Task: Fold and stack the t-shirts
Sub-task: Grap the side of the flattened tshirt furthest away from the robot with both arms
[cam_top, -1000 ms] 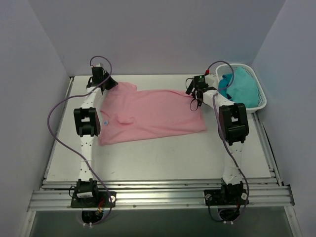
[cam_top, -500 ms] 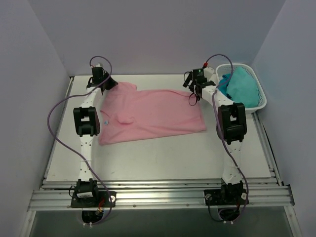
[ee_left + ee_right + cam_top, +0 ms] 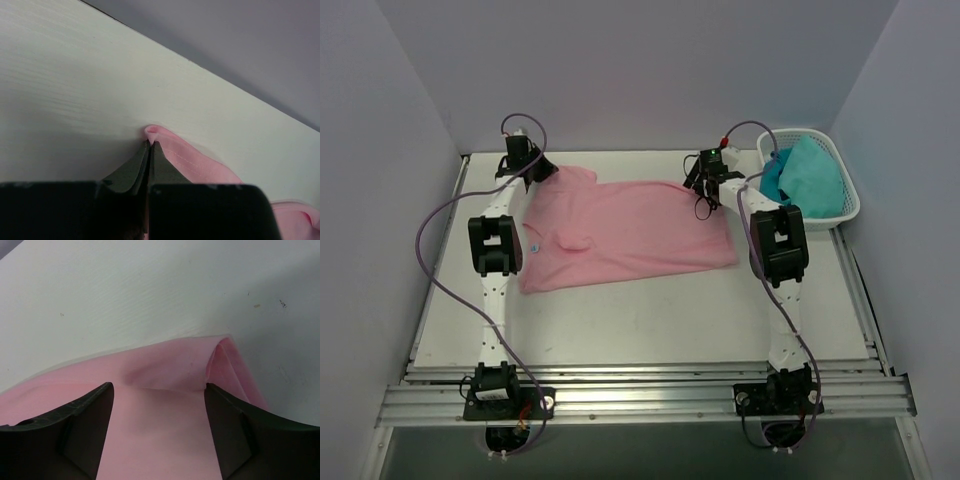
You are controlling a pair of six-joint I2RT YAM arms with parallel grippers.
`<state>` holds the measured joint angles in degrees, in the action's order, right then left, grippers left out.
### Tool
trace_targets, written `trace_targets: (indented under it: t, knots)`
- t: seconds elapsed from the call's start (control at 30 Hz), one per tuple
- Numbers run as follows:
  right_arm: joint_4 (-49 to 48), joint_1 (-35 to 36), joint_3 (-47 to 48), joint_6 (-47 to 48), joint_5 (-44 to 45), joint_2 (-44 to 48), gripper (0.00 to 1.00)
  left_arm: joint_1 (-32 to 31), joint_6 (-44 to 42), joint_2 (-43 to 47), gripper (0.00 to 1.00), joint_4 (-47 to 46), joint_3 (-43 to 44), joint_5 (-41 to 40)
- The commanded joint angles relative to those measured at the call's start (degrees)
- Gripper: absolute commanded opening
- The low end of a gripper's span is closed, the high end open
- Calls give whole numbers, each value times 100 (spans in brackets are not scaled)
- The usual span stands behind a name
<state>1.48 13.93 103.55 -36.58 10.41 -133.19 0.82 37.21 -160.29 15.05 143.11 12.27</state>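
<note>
A light pink t-shirt [image 3: 620,230] lies spread flat across the far half of the table, its small blue neck label [image 3: 535,249] near my left arm. My left gripper [image 3: 542,170] is at the shirt's far left corner, shut on a pinched fold of its hem [image 3: 152,131]; the jaws meet [image 3: 150,146] with cloth between the tips. My right gripper [image 3: 703,186] is low over the far right corner. It stands open [image 3: 159,386], its fingers [image 3: 85,415] astride the pink cloth, and the folded corner [image 3: 222,360] lies by the right finger.
A white lattice basket [image 3: 850,205] stands at the far right with teal cloth [image 3: 810,170] heaped in it, close to my right arm. The back wall runs just beyond both grippers. Bare white table [image 3: 650,320] lies in front of the shirt.
My right gripper has moved left, away from the basket, onto the shirt's far right corner, and its jaws have narrowed somewhat. The left gripper and shirt have not moved.
</note>
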Motion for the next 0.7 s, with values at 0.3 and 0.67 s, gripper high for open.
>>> trace_targets:
  t: [0.3,0.67]
  knots:
    - [-86,-5,16,-113,-101,-102,29,32,-74,164,2,235,-240,-199]
    - [-95,-40,-36,-104,-31,-67,0,50,-74,165,2,227,-257,-190]
